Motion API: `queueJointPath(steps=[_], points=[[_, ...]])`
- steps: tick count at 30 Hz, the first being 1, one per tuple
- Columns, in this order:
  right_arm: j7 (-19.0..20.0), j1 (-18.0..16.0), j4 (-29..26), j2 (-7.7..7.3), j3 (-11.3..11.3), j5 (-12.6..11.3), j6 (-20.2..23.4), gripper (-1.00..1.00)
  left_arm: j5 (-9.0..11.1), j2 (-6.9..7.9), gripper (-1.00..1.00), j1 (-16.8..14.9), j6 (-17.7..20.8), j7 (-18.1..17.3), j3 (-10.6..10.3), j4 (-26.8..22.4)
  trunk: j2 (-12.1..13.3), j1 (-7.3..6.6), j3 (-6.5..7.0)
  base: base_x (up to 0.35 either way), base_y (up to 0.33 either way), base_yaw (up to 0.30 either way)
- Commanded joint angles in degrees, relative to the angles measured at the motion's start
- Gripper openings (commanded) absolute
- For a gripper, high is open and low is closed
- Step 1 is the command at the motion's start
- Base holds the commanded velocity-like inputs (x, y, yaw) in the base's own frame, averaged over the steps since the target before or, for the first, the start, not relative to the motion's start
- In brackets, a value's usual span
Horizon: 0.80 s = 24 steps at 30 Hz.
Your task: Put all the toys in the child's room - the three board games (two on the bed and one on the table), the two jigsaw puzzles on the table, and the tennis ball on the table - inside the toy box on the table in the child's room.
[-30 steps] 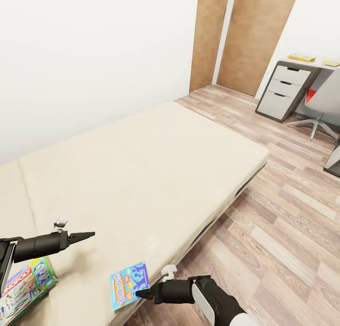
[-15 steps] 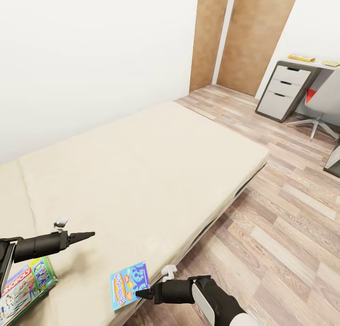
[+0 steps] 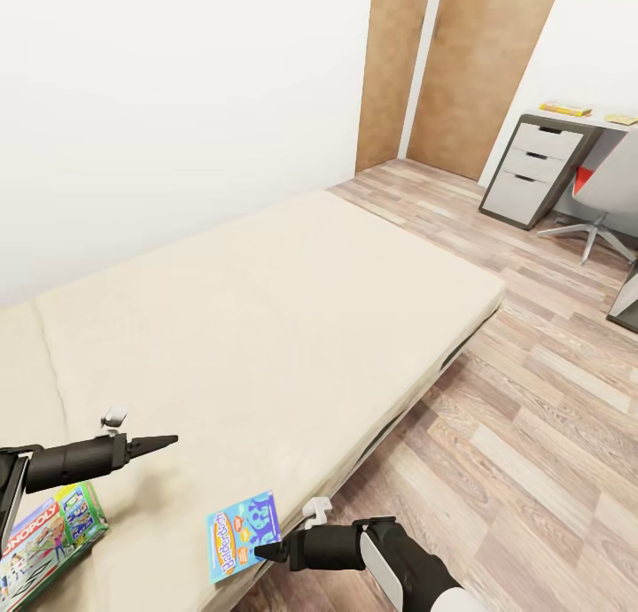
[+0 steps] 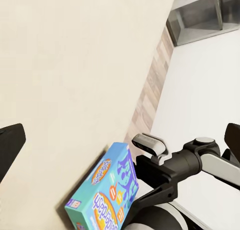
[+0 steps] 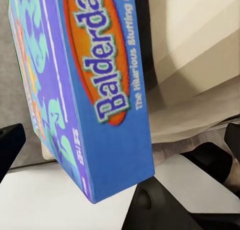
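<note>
Nothing has moved since the earlier frame: your bed (image 3: 266,320) carries the half-cropped white-and-green board game (image 3: 49,537) at its near corner and the blue board game (image 3: 242,534) on its edge, right end effector (image 3: 262,551) spread at it, left end effector (image 3: 168,439) spread open above the mattress.

Right gripper (image 3: 262,552): jaws apart, the blue game box (image 3: 242,535) directly ahead at the bed (image 3: 266,329) edge, blocking forward travel. Left gripper (image 3: 168,439): open mattress ahead of its jaws, unobstructed; the Monopoly box (image 3: 49,537) lies beneath and behind them.
</note>
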Motion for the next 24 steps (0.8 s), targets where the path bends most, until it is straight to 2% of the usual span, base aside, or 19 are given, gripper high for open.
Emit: queueJointPath(steps=[1, 2, 16, 24], points=[[0.1, 0.0, -0.1, 0.01, 0.0, -1.3, 0.3, 1.0, -0.6, -0.01, 1.0, 0.0, 0.6, -0.5, 0.1, 0.0, 0.0, 0.0, -0.03, 0.0, 0.0, 0.0], [0.1, 0.0, -0.1, 0.01, 0.0, -1.3, 0.3, -1.0, -0.6, -0.01, 1.0, 0.0, 0.6, -0.5, 0.1, 0.0, 0.0, 0.0, -0.03, 0.0, 0.0, 0.0], [0.3, 0.0, -0.1, 0.01, 0.1, -1.3, 0.4, -1.0, -0.5, 0.0, 1.0, 0.0, 0.6, -0.5, 0.2, 0.0, 0.0, 0.0, -0.03, 0.0, 0.0, 0.0], [3.3, 0.0, -0.1, 0.01, 0.1, -1.3, 0.5, -1.0, -0.5, 0.0, 1.0, 0.0, 0.7, -0.5, 0.2, 0.0, 0.0, 0.0, -0.03, 0.0, 0.0, 0.0]])
